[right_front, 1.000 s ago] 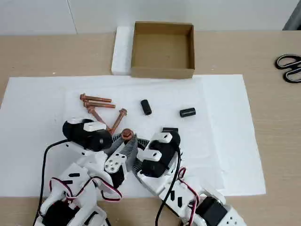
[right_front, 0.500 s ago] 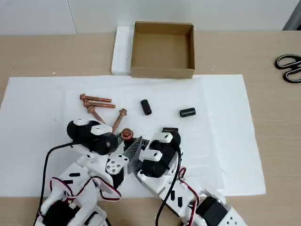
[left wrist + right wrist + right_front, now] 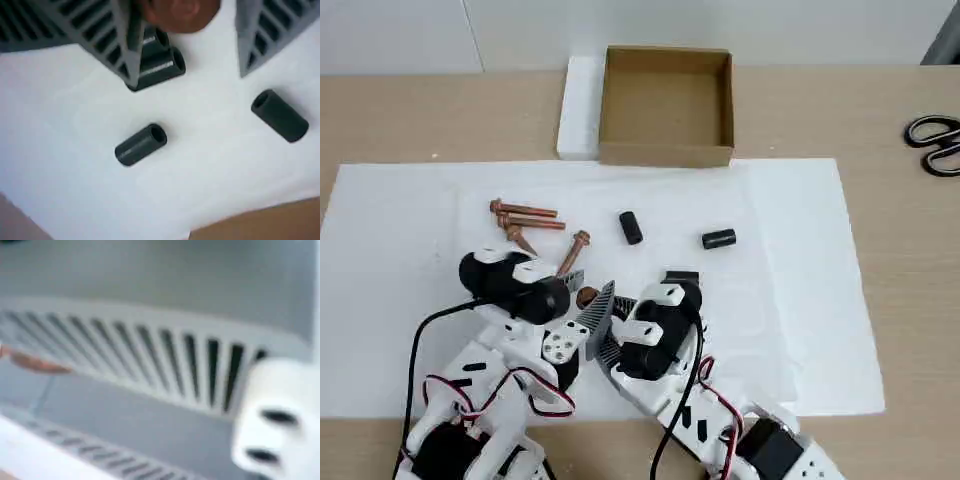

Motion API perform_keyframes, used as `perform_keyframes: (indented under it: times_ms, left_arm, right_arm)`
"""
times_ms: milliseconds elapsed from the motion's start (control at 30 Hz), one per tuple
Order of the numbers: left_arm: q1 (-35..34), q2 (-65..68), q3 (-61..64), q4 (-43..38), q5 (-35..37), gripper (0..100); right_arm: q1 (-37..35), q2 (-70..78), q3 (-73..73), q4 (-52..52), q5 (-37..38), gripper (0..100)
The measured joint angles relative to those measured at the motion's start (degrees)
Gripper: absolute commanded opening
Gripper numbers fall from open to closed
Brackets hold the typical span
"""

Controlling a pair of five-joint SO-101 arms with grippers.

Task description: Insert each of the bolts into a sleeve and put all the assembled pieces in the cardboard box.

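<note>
My left gripper is open, its grey slatted fingers on either side of a copper bolt head. A black sleeve lies just under that head, by one fingertip. In the high view the same bolt head sits between the two arms. Several loose bolts lie on the white paper to its left. Two free sleeves lie beyond. The right arm's gripper shows to the left of its wrist. A slatted grey finger looms close in the right wrist view. The cardboard box stands empty at the back.
A white foam block leans against the box's left wall. Scissors lie at the table's right edge. Black and red cables trail from the arms near the front edge.
The left arm's black motor has shifted right and toward the front. The bolt head has sunk lower between the arms. The right arm has barely moved.
</note>
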State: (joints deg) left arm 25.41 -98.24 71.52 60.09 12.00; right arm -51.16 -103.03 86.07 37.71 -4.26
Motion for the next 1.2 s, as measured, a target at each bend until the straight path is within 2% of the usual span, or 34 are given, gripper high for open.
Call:
perform_keyframes:
  times_ms: [133,467,600,733,867,1067,1200]
  left_arm:
    - [-0.09,0.00,-0.44,-0.44,0.53,12]
    - [-0.88,1.14,-7.74,-1.67,7.38,12]
    - [-4.84,9.58,-14.77,-4.04,12.13,12]
    - [-9.85,23.38,-23.82,-5.01,15.12,12]
    - [-11.52,35.96,-31.38,-5.80,17.23,12]
    - [-17.23,48.97,-37.01,-12.31,18.73,12]
    - [-20.84,55.74,-38.95,-12.92,21.19,12]
  right_arm:
    - [0.00,0.00,0.00,0.00,0.00,0.4]
    - [0.09,0.00,0.53,0.00,0.00,0.4]
    - [2.90,0.00,0.53,0.00,0.00,0.4]
    - [8.70,0.00,0.53,0.00,0.00,0.4]
    - [13.36,0.00,0.53,0.00,0.00,0.4]
    - [21.19,0.18,0.53,4.13,-2.99,0.4]
    - [25.93,0.18,0.53,7.12,-4.66,0.4]
